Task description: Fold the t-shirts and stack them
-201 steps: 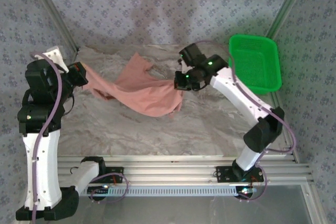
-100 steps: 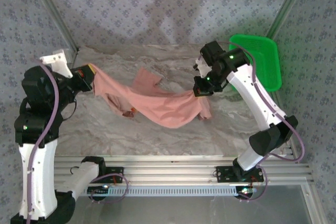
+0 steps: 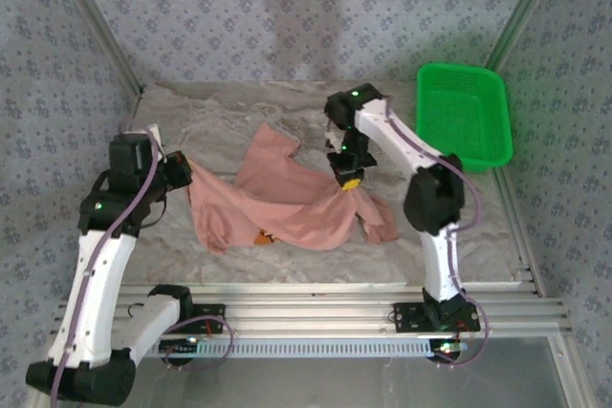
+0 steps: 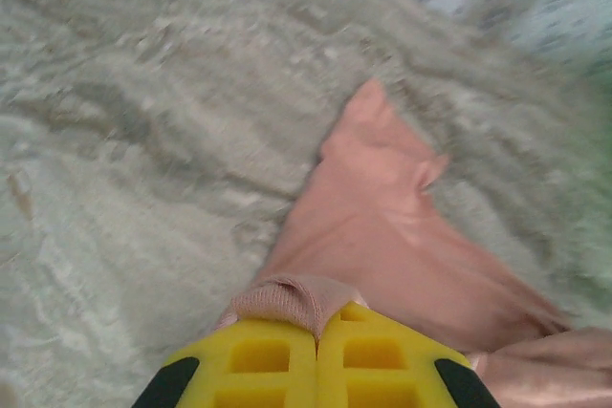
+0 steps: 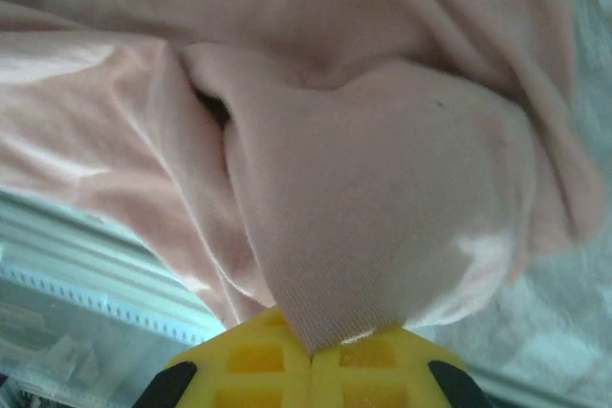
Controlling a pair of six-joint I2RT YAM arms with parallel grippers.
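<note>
A salmon-pink t-shirt (image 3: 287, 200) hangs stretched and crumpled between my two grippers over the middle of the table, a small dark print showing near its lower left fold. My left gripper (image 3: 182, 171) is shut on the shirt's left edge; in the left wrist view its yellow fingers (image 4: 258, 360) pinch a ribbed hem (image 4: 292, 298) and the cloth (image 4: 382, 236) trails away over the table. My right gripper (image 3: 349, 179) is shut on the shirt's right part; in the right wrist view its yellow fingertips (image 5: 311, 355) clamp a fold of the pink cloth (image 5: 382, 217).
A green plastic basket (image 3: 466, 114) stands at the back right of the table. The table top (image 3: 239, 112) has a flat grey marble-patterned surface. Patterned walls close the back and sides. The aluminium rail (image 3: 316, 308) runs along the near edge.
Both grippers have come down and nearer with the shirt. The right gripper is still near the table's middle, and the shirt now sags lower towards the table.
</note>
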